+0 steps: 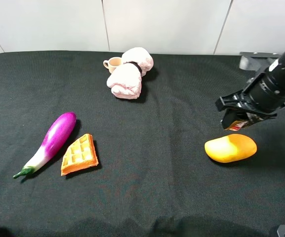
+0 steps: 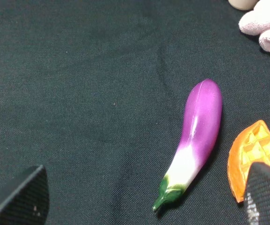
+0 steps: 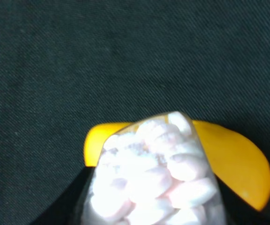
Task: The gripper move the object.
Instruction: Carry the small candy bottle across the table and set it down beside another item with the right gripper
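My right gripper (image 1: 238, 117), black on a thick black arm, is shut on the small printed packet (image 1: 239, 124). The packet's red-white label shows between the fingers in the high view. The gripper holds it above the black cloth, just behind the yellow mango (image 1: 230, 147). In the right wrist view the packet (image 3: 153, 173) fills the lower middle, showing pale pink pieces, with the mango (image 3: 237, 159) beneath it. My left gripper (image 2: 146, 197) is open and empty, its fingertips (image 2: 27, 197) spread wide above the cloth near the eggplant.
A purple eggplant (image 1: 51, 142) and an orange waffle piece (image 1: 79, 154) lie at the left. A pink plush (image 1: 130, 73) and a small beige cup (image 1: 113, 63) sit at the back middle. The black cloth (image 1: 157, 148) covers the table.
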Robot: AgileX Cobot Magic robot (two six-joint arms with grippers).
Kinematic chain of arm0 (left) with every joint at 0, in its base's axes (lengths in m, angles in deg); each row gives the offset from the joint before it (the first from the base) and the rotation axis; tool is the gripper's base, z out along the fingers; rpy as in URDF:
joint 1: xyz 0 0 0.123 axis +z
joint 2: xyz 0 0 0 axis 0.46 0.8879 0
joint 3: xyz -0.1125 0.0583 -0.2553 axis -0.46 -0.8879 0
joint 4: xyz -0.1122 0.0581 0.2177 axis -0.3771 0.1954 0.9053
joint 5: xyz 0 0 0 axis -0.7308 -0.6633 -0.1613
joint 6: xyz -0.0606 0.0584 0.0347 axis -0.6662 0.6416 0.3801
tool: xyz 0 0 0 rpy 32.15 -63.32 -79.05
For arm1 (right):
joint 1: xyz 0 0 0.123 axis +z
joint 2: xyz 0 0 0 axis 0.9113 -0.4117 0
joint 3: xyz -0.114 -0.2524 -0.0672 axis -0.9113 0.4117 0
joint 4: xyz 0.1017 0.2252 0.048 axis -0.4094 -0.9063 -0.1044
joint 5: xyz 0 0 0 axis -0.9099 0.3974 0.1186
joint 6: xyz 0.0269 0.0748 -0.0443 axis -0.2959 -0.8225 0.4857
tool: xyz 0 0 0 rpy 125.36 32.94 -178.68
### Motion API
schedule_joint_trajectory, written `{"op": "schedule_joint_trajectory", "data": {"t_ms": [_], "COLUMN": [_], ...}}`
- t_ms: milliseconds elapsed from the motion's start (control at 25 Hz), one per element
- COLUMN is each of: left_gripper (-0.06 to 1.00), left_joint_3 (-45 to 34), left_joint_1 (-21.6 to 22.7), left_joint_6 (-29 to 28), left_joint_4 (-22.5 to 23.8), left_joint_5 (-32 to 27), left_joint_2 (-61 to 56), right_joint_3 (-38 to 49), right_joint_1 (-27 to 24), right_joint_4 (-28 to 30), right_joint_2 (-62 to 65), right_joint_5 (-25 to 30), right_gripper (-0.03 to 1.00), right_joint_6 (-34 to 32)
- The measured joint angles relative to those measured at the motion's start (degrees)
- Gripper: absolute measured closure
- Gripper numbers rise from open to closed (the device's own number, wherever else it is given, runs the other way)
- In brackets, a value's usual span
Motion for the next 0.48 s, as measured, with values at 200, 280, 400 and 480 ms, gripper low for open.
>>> {"op": "schedule_joint_trajectory", "data": {"t_ms": [200, 280, 400, 480], "left_gripper": [0.08, 0.08, 0.08, 0.08], "left_joint_3": [0.0, 0.0, 0.0, 0.0], "left_joint_1": [0.0, 0.0, 0.0, 0.0], "left_joint_6": [0.0, 0.0, 0.0, 0.0], "left_joint_4": [0.0, 0.0, 0.0, 0.0], "left_joint_5": [0.0, 0.0, 0.0, 0.0], "left_joint_2": [0.0, 0.0, 0.0, 0.0], "right_joint_3": [-0.49, -0.49, -0.49, -0.49], "right_joint_1": [3.56, 4.5, 5.18, 5.24], "right_joint_4": [-0.78, -1.48, -2.26, -2.67], "right_joint_2": [-3.4, -4.34, -5.23, -5.56], "right_joint_5": [-2.64, -3.34, -4.1, -4.24], "right_gripper": [0.65, 0.65, 0.65, 0.65], "right_joint_6": [-0.12, -0.23, -0.22, -0.22]}}
